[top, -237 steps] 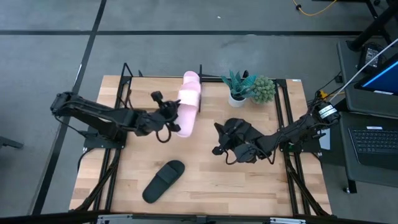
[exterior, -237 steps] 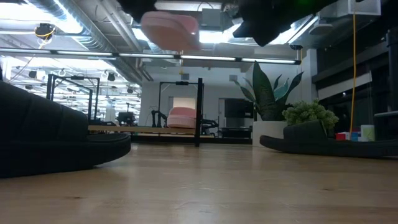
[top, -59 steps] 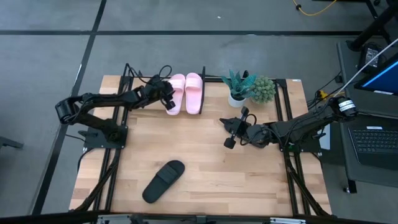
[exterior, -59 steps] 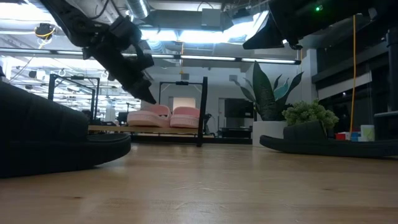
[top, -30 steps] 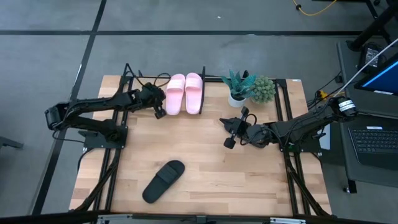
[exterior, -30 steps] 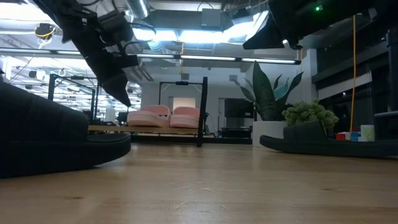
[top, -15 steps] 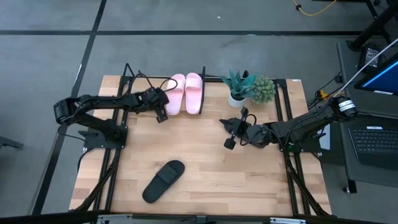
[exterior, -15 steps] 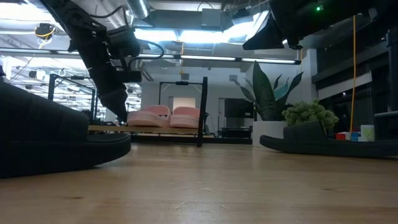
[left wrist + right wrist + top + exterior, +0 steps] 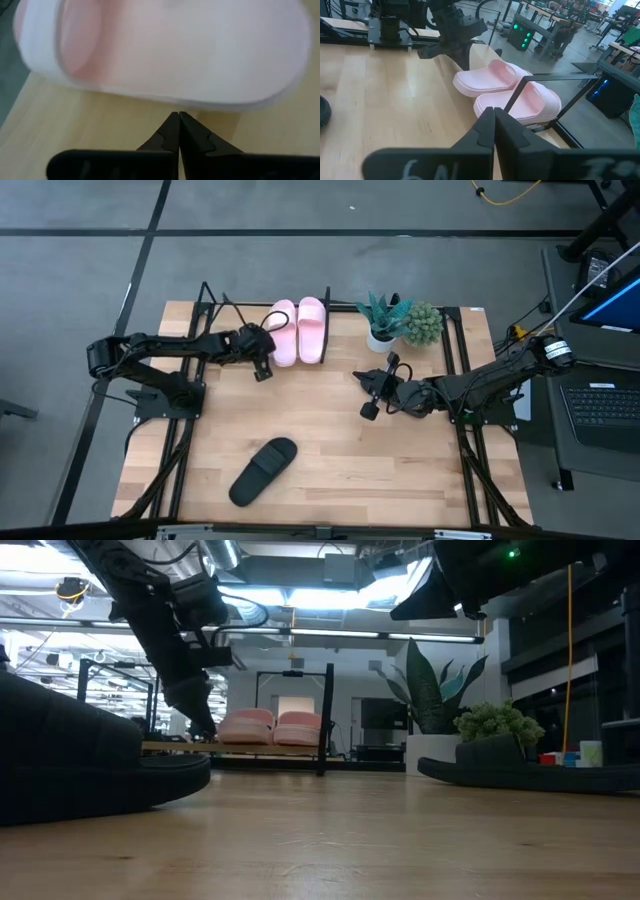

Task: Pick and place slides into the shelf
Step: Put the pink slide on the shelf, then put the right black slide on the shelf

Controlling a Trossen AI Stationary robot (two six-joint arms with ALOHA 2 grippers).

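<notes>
My left arm reaches across the table's back left part, its gripper (image 9: 264, 370) with fingers pressed together and holding nothing, tip just beside the long outer edge of the left pink slide (image 9: 283, 332). In the left wrist view that slide (image 9: 165, 47) fills the frame right past the closed fingertips; I can't quite tell whether they touch it.

Both pink slides sit side by side on the shelf (image 9: 205, 305) at the back edge, the right pink slide (image 9: 311, 329) next to the rack's upright end frame.

My right arm waits near the table's middle right, its gripper (image 9: 368, 393) also closed and empty, pointing towards the shelf.

A black slide (image 9: 264, 470) lies on the front left of the table, well apart from both arms. Two potted plants (image 9: 400, 322) stand just right of the shelf.
</notes>
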